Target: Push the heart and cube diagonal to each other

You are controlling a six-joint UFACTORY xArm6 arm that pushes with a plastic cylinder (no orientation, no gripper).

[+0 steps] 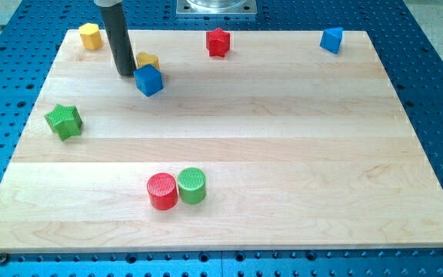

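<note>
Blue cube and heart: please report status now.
My tip just left of blue cube. Yellow heart behind cube, touching it. Nothing in the way.

Eight blocks (149,79) (two each: yellow, blue, red, green).
</note>
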